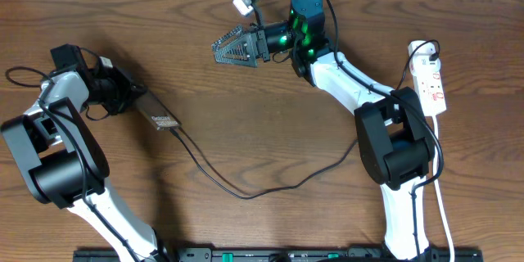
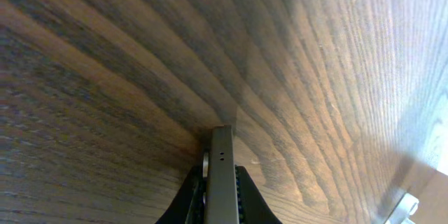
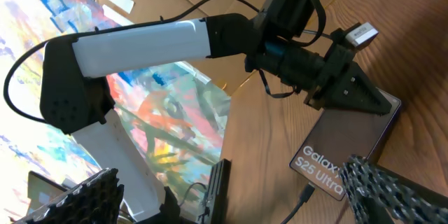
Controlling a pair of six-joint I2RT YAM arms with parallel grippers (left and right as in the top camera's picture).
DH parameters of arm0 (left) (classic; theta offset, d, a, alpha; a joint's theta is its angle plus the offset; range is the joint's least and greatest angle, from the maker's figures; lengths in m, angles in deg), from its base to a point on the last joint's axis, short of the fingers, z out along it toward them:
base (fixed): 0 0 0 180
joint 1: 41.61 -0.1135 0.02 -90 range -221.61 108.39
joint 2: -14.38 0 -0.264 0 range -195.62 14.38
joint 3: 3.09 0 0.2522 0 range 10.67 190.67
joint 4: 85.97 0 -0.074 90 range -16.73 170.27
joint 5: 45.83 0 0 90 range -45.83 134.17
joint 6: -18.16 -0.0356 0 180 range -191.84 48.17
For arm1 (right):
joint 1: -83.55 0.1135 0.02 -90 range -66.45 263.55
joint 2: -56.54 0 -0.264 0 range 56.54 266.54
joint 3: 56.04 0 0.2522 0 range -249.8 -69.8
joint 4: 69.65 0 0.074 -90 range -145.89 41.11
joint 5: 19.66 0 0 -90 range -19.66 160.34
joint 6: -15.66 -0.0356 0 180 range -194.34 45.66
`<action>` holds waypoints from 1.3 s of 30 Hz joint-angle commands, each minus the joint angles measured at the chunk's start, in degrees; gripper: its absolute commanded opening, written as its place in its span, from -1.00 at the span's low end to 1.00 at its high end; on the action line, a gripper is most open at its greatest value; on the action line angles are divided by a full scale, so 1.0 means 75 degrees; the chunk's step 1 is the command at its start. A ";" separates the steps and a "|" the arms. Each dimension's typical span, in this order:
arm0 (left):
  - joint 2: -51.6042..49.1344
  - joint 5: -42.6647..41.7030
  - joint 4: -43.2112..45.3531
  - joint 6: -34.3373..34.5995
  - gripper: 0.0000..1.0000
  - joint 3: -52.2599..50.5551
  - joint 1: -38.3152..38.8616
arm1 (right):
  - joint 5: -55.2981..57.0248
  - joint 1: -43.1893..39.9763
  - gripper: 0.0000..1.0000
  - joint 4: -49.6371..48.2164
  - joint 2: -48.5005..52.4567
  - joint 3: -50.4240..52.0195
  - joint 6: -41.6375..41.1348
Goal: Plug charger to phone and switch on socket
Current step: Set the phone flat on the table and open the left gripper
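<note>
The phone (image 1: 161,119) is held tilted above the wooden table at the left, with my left gripper (image 1: 141,105) shut on its upper end. In the left wrist view the phone (image 2: 222,182) shows edge-on between the black fingers (image 2: 187,199). The right wrist view shows the phone (image 3: 350,143) with its white lettering. The charger plug tip (image 3: 308,194) sits at the phone's lower edge and looks inserted. The charger cable (image 1: 246,194) loops across the table toward the right. The white socket (image 1: 431,82) lies at the far right. My right gripper (image 1: 221,51) hovers open and empty at the top centre, far from the socket.
A black plug (image 1: 429,49) sits in the socket's top end, and its white cord (image 1: 440,188) runs down the right side. A small white camera is mounted on my right gripper. The right arm's base (image 1: 356,255) stands between the charger cable and the socket.
</note>
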 commanded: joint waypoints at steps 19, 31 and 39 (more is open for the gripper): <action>-0.0047 0.0099 0.0009 -0.0096 -0.84 -0.0373 0.0017 | -0.0082 -0.0102 0.99 0.0003 -0.0087 -0.0152 -0.0044; -0.0047 0.0099 -0.0050 -0.0099 -0.68 -0.0373 0.0017 | -0.0079 -0.0102 0.99 0.0003 -0.0087 -0.0152 -0.0044; -0.0047 0.0099 -0.0099 -0.0099 -0.54 -0.0373 0.0017 | -0.0047 -0.0102 0.99 0.0003 -0.0087 -0.0152 -0.0044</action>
